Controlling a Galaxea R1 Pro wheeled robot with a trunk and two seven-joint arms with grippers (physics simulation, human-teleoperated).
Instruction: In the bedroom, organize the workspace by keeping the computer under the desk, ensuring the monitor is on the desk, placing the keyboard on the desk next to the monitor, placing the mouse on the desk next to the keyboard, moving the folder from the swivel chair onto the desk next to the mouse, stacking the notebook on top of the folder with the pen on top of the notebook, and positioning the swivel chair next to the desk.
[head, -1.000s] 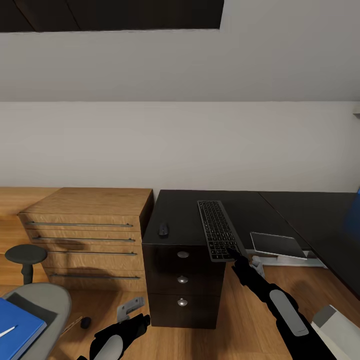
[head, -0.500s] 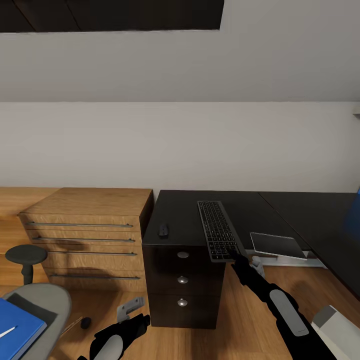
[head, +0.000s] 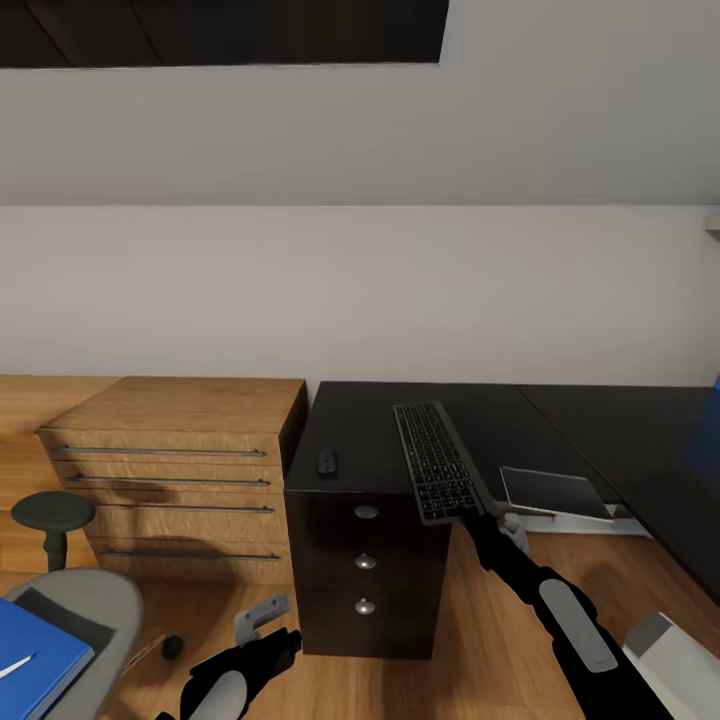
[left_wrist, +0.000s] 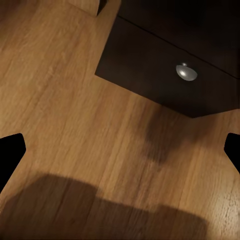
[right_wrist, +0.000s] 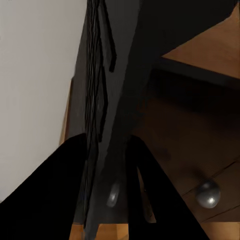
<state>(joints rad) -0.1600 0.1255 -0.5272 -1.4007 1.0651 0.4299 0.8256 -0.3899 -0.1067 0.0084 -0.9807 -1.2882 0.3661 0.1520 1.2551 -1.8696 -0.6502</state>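
Note:
The long dark-grey keyboard (head: 435, 470) lies on the black desk (head: 360, 420), its near end jutting over the front edge. My right gripper (head: 468, 514) is shut on that near end; in the right wrist view its fingers (right_wrist: 75, 190) sit on either side of the keyboard (right_wrist: 102, 100). The small black mouse (head: 326, 461) rests on the desk left of the keyboard. My left gripper (head: 283, 640) hangs low over the floor, open and empty (left_wrist: 120, 150). The grey swivel chair (head: 95, 610) at lower left carries the blue folder (head: 35, 650) with the white pen (head: 14, 664) on it.
A light-wood chest (head: 175, 470) stands left of the desk's three-drawer unit (head: 365, 565). A round dark disc on a stem (head: 50, 512) is by the chair. A flat grey item on a white stand (head: 555, 490) sits at the desk's front edge. Something blue (head: 705, 440) shows at the right edge.
The keyboard and my right gripper have hardly moved on the desk edge. The left arm has not moved.

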